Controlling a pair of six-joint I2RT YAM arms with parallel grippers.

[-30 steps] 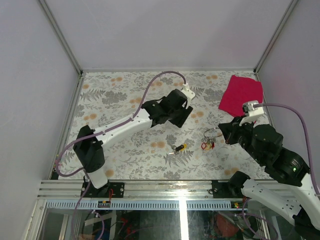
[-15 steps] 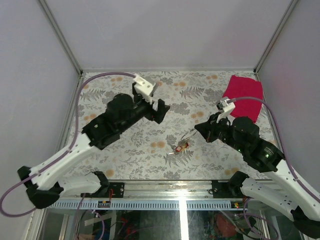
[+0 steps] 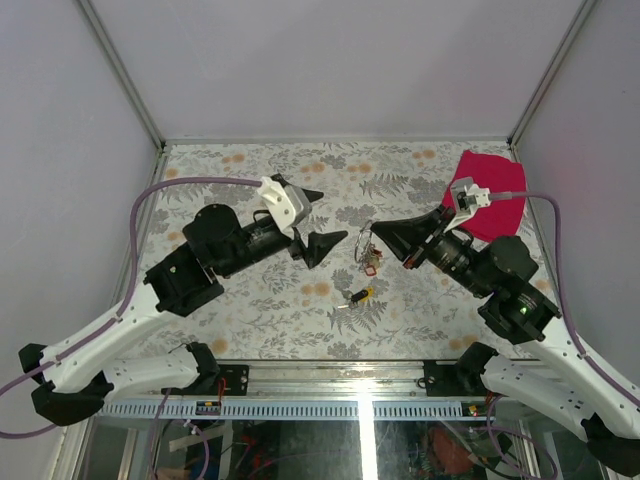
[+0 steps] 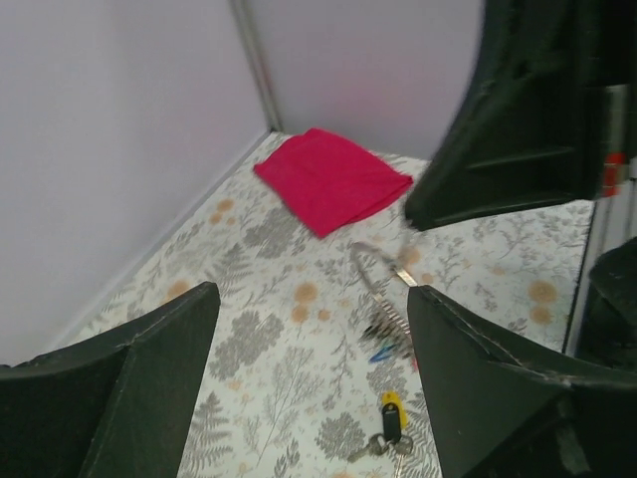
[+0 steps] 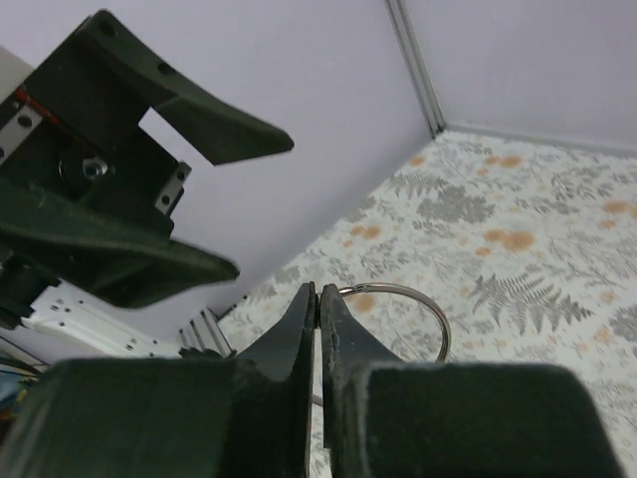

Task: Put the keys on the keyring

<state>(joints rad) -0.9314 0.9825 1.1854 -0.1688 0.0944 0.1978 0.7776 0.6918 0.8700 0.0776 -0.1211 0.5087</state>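
My right gripper [image 3: 376,233] is shut on the thin silver keyring [image 5: 398,287], pinching its rim at the tips [image 5: 317,290] and holding it in the air above the table's middle. A blurred bunch of keys [image 3: 369,257] hangs from the keyring [image 4: 370,267]. On the table below lies another small bunch of keys with a yellow and a black head [image 3: 358,295], also in the left wrist view [image 4: 391,423]. My left gripper [image 3: 322,218] is open and empty just left of the keyring, its fingers [image 4: 149,368] pointing towards it.
A red cloth [image 3: 488,182] lies folded at the table's far right corner [image 4: 333,179]. The floral table cover [image 3: 250,290] is ringed by grey walls and a metal rail at the near edge.
The right gripper has lifted the keyring and its keys higher and carried them left. The left arm swung round to face it and opened. The yellow-headed bunch stayed put.
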